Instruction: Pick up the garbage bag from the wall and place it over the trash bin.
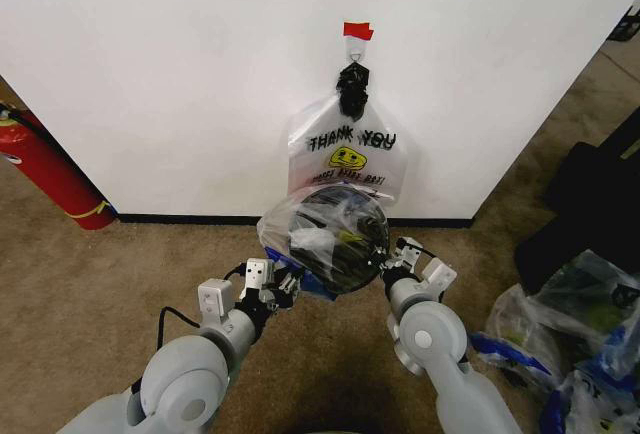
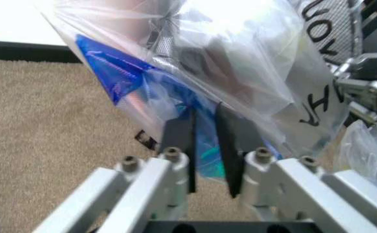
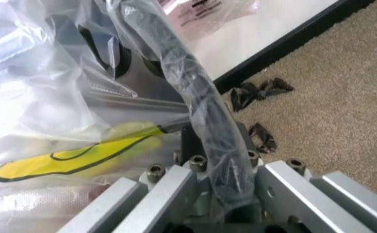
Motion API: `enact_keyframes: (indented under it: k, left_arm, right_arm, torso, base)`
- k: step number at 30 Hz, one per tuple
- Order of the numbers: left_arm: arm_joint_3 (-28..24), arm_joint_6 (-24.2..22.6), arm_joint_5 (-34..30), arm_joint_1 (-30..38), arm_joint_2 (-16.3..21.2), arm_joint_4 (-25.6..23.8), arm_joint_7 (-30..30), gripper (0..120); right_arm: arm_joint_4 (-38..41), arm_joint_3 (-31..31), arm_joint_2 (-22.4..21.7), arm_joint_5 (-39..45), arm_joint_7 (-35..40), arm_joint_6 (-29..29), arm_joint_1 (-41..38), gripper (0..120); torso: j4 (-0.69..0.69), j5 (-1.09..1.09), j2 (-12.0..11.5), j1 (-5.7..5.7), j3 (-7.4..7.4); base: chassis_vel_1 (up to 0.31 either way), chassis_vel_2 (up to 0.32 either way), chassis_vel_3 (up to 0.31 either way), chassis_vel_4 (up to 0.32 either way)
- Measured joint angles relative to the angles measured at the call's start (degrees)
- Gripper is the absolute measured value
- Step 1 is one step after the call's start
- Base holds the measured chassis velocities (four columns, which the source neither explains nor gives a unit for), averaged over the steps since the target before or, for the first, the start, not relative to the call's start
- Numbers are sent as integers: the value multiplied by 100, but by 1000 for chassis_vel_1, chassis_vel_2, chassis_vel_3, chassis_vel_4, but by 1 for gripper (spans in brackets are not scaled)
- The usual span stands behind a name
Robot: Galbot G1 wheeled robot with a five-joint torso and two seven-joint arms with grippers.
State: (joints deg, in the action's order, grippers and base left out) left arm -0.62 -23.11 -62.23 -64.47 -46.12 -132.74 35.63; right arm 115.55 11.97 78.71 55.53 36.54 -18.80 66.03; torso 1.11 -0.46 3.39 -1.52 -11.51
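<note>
The garbage bag [image 1: 300, 229], clear plastic with blue patches, is seen stretched over the top of the trash bin [image 1: 335, 239], which stands on the carpet [image 1: 90, 294] close to the wall [image 1: 180, 64], right in front of the black baseboard [image 1: 190, 219]. The bin's dark round opening is viewed through the plastic from the head view.

The left hand [image 1: 284, 287] is held at the near-left side of the bin. In the left wrist view its two dark fingers [image 2: 178, 141] are seen drawn close together, with a fold of the blue-patched bag [image 2: 195, 87] between them, not yet pinched.

The right hand [image 1: 392, 262] is held at the right side of the bin. In the right wrist view the bin's black rim [image 3: 201, 107], wrapped in clear plastic [image 3: 58, 73], is seen running down between the fingers, and the hand is clenched on it.

On the wall above the bin, a whitish "THANK YOU" bag [image 1: 347, 154] with a yellow smiley is hung by a black knot [image 1: 352, 89] from a small hook [image 1: 357, 52] under a piece of red tape [image 1: 357, 30]. A red fire extinguisher [image 1: 45, 169] is leaned at the far left beside the wall. More clear and blue bags [image 1: 570, 344] are heaped on the carpet at the near right, well apart from the bin.
</note>
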Motion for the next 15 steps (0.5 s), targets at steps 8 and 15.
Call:
enact_keyframes:
  k: [8,15]
  left_arm:
    - [-15,-79,-20,39,-26,185,112,0]
    - [102,35,75,-260,70,36,29,0]
  right_arm:
    - [10,3,-10,5,-8,1,2,0]
    - [8,90,-9,144,20,-2,-37,0]
  torso:
    - [0,1,0,0,0]
    - [0,1,0,0,0]
  base:
    - [0,0,0,0]
    - [0,0,0,0]
